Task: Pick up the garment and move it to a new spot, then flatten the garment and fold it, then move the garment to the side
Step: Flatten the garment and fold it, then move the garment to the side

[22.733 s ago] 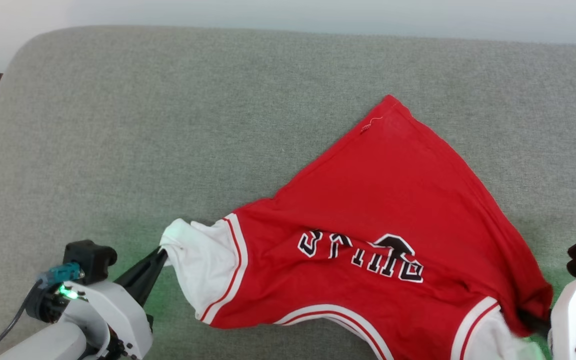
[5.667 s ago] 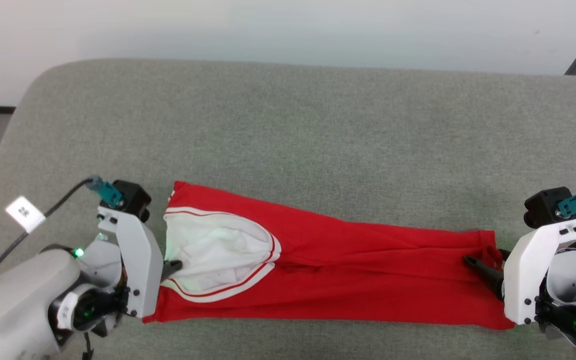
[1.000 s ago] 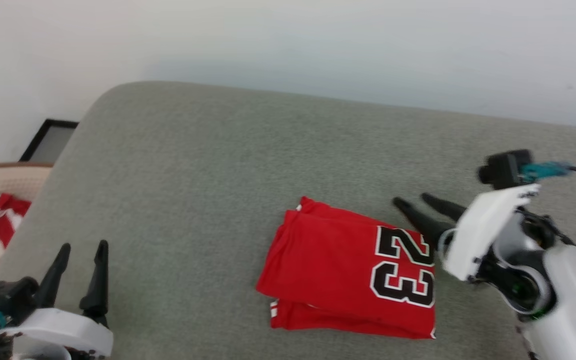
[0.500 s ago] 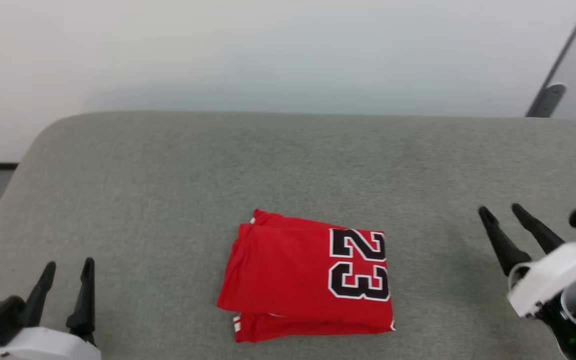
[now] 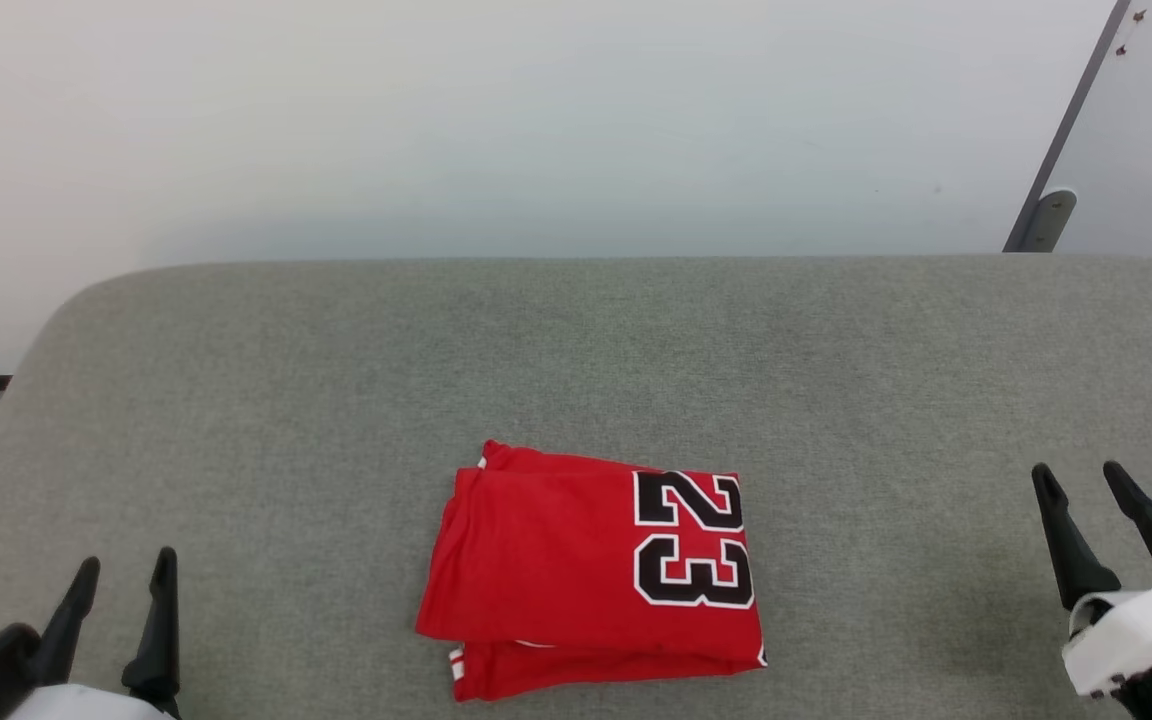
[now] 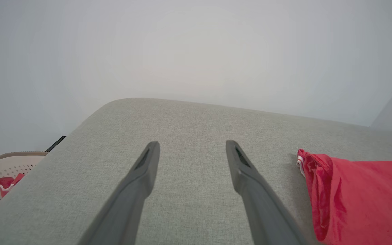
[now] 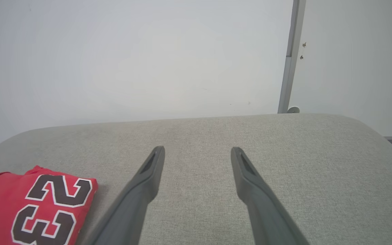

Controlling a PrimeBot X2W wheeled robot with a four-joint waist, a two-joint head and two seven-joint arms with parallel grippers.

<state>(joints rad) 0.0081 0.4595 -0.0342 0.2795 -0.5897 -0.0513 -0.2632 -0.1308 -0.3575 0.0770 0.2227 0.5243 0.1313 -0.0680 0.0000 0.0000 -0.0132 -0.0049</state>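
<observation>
The garment (image 5: 591,575) lies folded into a compact red rectangle on the cushion (image 5: 336,380), towards the near edge and roughly midway between the two grippers, touched by neither. The black-and-white 23 faces up on its right half, turned sideways in the head view. A bit of white trim peeks out at the lower left corner, where the layers sit slightly offset. The left gripper (image 5: 128,560) is at the lower left, well apart from the garment, jaws spread and empty over bare cushion. The right gripper (image 5: 1075,469) is at the lower right, also well apart, jaws spread wide with nothing between them. Off the cushion's left end, the left wrist view shows a basket (image 6: 12,157) with a red cloth (image 6: 7,182) in it. Behind the cushion is a pale wall (image 5: 536,120)
</observation>
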